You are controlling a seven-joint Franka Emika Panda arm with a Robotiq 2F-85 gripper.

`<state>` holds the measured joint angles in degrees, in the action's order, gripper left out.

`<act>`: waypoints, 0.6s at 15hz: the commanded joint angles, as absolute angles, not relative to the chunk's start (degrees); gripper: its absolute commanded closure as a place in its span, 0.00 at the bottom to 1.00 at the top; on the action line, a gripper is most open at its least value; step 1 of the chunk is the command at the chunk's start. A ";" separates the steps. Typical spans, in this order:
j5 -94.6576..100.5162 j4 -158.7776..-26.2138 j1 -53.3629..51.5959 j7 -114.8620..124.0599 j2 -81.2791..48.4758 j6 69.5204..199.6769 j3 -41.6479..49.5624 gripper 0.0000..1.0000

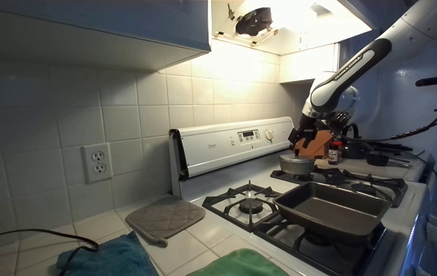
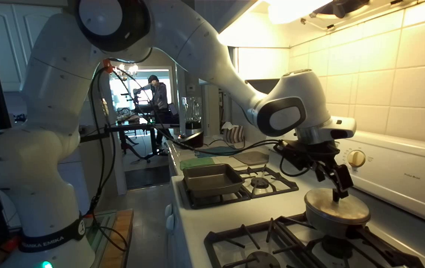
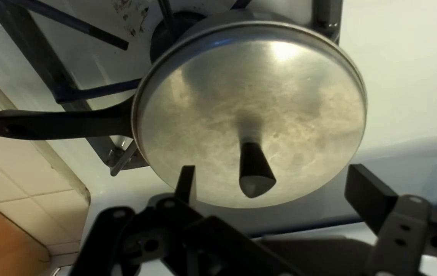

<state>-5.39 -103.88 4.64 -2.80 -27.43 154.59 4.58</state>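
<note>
While the lidded saucepan [image 2: 337, 212] sits on the grate [image 3: 38, 57], the splayed pincer [image 3: 274, 182] hangs just above the black lid knob [image 3: 254, 168].

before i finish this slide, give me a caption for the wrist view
Open gripper above a lidded saucepan on the stove, the black lid knob showing between the fingertips.

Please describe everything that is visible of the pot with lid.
The pot looks like dull grey metal, with a long black handle. Its round lid, shinier and faintly stained, is on, with a black knob at its middle. It stands upright on a black grate, near the white back panel. The open end effector is close above, its fingers clear of the knob.
</note>
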 commanded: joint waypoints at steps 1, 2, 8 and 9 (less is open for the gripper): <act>-3.71 -101.05 5.34 -2.54 -29.71 154.38 4.37 0.00; -3.62 -100.80 5.37 -2.47 -29.96 154.38 4.40 0.00; -3.62 -99.48 5.70 -2.34 -31.11 154.51 4.30 0.13; -3.66 -99.39 5.78 -2.44 -31.18 154.45 4.24 0.28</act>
<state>-4.89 -101.48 5.16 -2.80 -29.73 154.59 4.58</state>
